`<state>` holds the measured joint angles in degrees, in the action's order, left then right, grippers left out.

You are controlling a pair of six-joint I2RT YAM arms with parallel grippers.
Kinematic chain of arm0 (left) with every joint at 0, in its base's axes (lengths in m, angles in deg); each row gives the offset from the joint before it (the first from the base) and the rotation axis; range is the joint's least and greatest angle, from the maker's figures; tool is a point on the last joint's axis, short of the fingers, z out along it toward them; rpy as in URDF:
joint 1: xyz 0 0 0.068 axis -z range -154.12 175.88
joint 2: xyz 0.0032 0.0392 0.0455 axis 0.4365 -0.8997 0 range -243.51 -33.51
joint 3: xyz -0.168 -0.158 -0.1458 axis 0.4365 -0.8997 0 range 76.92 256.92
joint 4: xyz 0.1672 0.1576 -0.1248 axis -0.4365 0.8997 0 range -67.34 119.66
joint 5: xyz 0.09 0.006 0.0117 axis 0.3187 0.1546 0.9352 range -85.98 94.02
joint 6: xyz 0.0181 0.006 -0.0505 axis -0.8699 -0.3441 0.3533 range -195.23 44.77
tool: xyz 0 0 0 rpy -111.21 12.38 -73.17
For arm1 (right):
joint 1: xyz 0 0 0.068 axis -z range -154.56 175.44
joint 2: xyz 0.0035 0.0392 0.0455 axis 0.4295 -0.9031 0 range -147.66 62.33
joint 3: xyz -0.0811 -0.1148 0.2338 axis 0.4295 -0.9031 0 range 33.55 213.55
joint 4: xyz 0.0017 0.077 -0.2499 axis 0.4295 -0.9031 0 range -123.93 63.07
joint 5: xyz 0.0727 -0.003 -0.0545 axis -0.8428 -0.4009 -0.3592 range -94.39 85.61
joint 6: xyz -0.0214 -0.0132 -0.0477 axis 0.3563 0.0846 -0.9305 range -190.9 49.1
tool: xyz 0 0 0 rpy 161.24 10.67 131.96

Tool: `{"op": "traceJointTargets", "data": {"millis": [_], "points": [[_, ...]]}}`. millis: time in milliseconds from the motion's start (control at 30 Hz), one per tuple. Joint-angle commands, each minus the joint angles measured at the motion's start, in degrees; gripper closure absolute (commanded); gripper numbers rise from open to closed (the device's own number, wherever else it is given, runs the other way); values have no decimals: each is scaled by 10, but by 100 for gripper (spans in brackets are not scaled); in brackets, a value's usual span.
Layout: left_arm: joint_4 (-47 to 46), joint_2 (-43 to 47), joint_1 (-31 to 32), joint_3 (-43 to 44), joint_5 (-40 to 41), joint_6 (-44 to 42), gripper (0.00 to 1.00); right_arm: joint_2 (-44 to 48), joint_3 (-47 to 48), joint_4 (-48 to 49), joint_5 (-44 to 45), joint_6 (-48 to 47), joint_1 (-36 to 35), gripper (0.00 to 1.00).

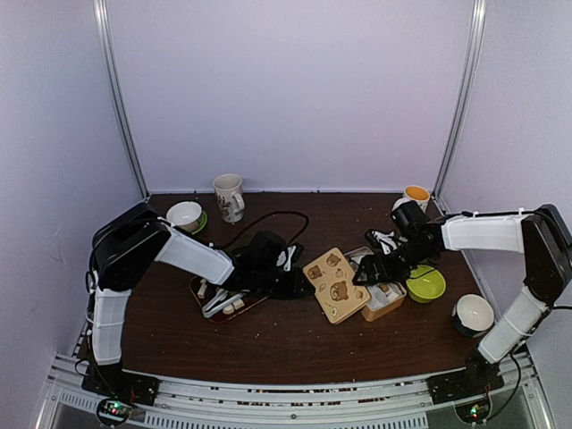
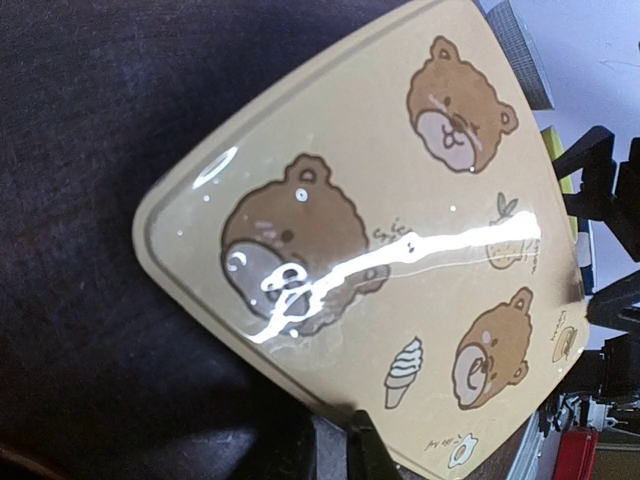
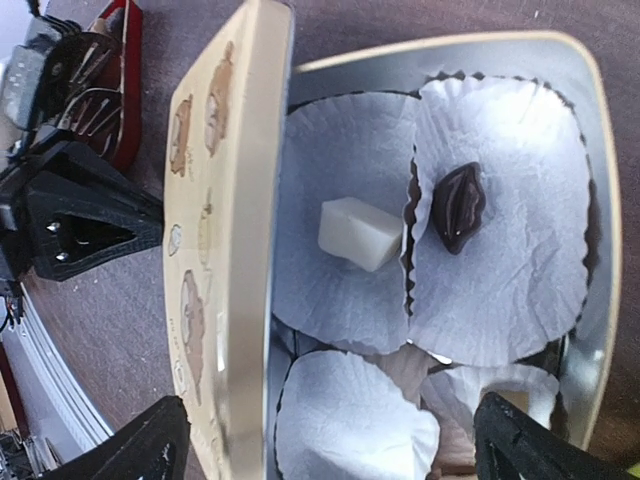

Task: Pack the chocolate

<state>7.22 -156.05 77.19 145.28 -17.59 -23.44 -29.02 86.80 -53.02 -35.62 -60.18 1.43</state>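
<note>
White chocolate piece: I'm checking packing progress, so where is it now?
Right wrist view: the white chocolate sits in a paper cup inside the open tin, between the bear-print lid and the dark chocolate.

Dark wood-look table [image 1: 268,344], plain pale back wall [image 1: 286,89], two metal corner posts [image 1: 121,98]. Lighting even, possibly overhead.
</note>
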Motion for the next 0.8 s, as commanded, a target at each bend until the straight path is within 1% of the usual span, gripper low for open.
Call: {"op": "traceJointTargets", "data": {"millis": [0, 167, 233, 333, 400, 567, 733, 767], "points": [[-5, -4, 3, -6, -10, 1, 85, 57, 34, -28, 17, 0, 4, 0], [-5, -4, 3, -6, -9, 1, 85, 66, 59, -69, 110, -10, 26, 0], [-6, -4, 3, -6, -9, 0, 85, 56, 62, -75, 148, -8, 35, 9], [-6, -4, 3, -6, -11, 0, 85, 38, 55, -62, 174, 1, 37, 21], [-7, -4, 3, -6, -12, -1, 85, 22, 49, -52, 188, 8, 37, 27], [-26, -3, 3, -14, -17, 0, 85, -10, 35, -26, 204, 16, 37, 39], [-36, -3, 3, -18, -19, 1, 85, -24, 10, 7, 161, 35, 27, 53], [-37, -3, 3, -18, -19, 2, 85, -22, 2, 18, 149, 44, 23, 54]]}}
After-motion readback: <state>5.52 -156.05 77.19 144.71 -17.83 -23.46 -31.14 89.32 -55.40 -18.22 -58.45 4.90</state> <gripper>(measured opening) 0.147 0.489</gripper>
